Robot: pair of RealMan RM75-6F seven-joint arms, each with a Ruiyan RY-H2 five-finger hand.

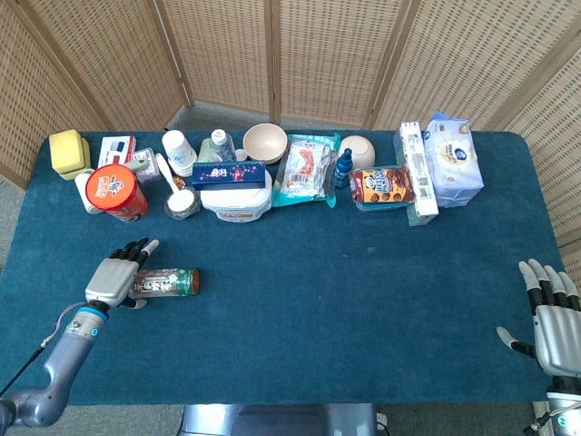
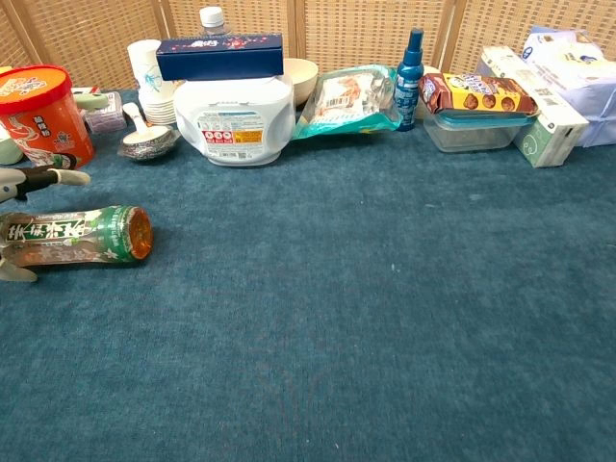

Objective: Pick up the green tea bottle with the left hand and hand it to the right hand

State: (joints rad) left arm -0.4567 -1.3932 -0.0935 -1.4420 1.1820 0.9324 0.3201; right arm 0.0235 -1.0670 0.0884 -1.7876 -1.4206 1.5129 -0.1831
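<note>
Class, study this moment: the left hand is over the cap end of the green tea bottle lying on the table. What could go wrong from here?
1. The green tea bottle lies on its side; a push from the left hand might roll it away.
2. The hand covers only the cap end, so lifting may tip the bottle out.
3. The right hand waits open above the right side of the table: a long carry, so the bottle may slip.

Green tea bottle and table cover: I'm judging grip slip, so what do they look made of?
Green tea bottle: likely clear glossy plastic, since its contents show through, with a printed green label. Table cover: apparently matte teal fabric, carpet-like, with a fuzzy nap in the chest view.
</note>
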